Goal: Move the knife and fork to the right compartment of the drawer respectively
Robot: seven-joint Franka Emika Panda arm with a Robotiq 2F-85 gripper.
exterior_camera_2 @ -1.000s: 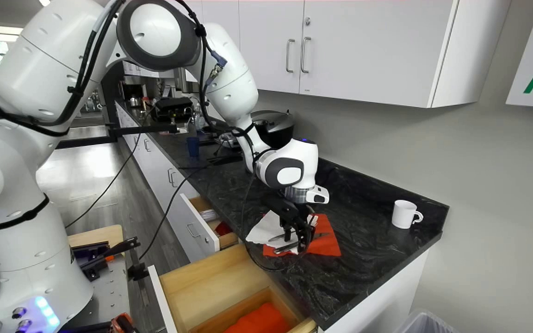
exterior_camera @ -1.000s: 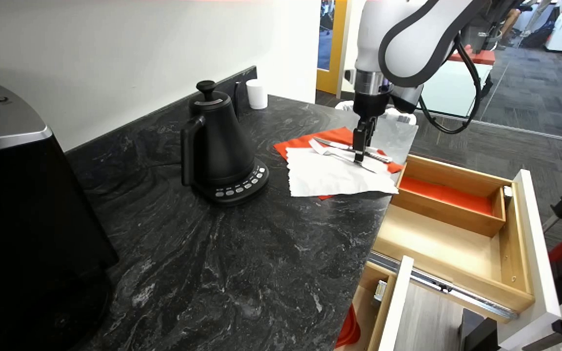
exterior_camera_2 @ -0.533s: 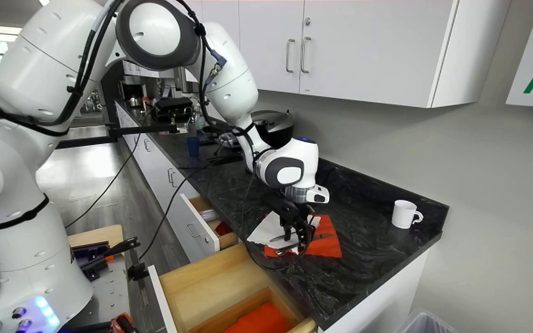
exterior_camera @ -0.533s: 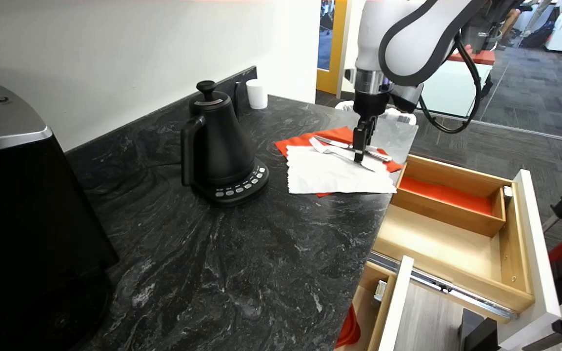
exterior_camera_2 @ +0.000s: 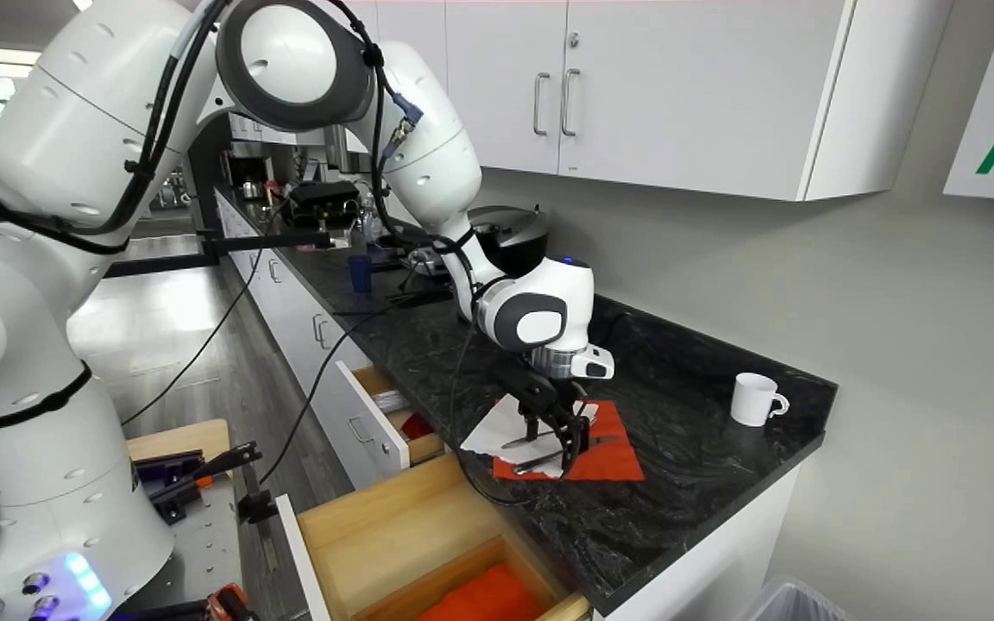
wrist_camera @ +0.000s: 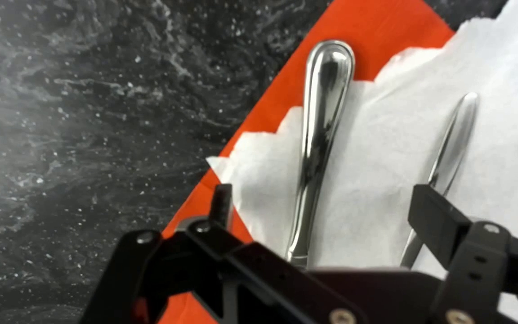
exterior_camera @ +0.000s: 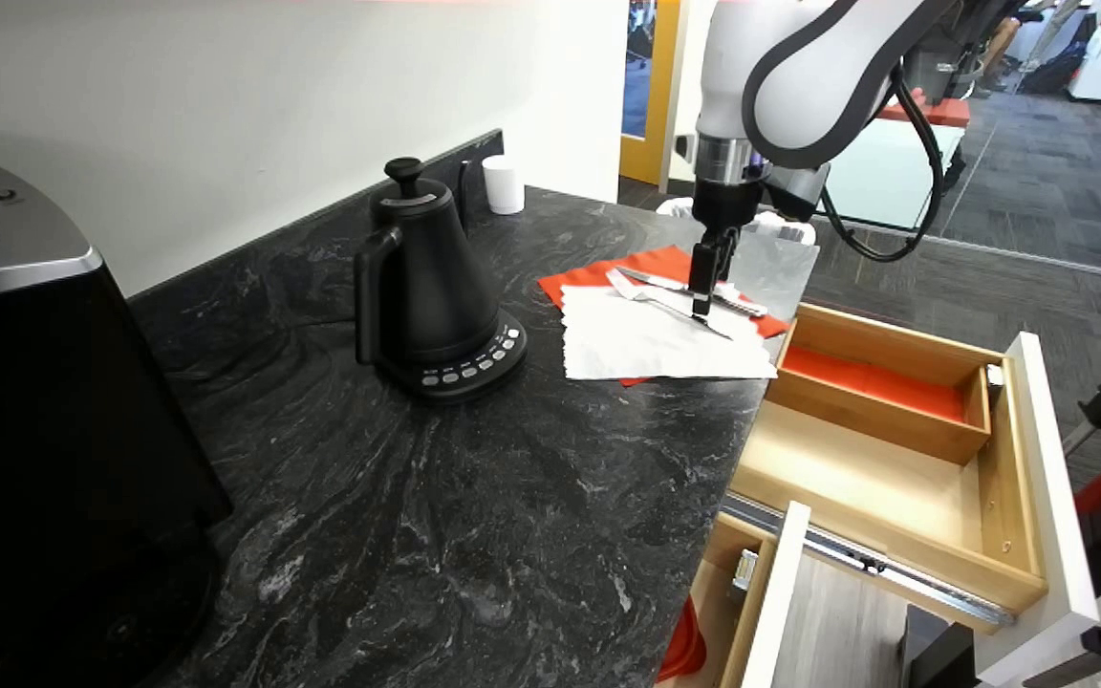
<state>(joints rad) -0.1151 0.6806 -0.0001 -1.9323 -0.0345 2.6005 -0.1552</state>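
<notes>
Your arm [exterior_camera_2: 428, 138] arches up from its base [exterior_camera_2: 57, 517], over a high, bent elbow [exterior_camera_2: 288, 53], then down to the wrist [exterior_camera_2: 540, 319]; below that, your tool [wrist_camera: 327, 213] points downward; its two fingers [wrist_camera: 436, 222] stand spread wide apart, facing each other.

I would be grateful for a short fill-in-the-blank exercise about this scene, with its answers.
The end effector stands ____, not shut.
In the wrist view, the knife handle shows ____ the two fingers.
The fork handle lies on the ____ napkin, not the orange one.
The kettle is coloured ____.

Missing words: open; between; white; black.
</notes>
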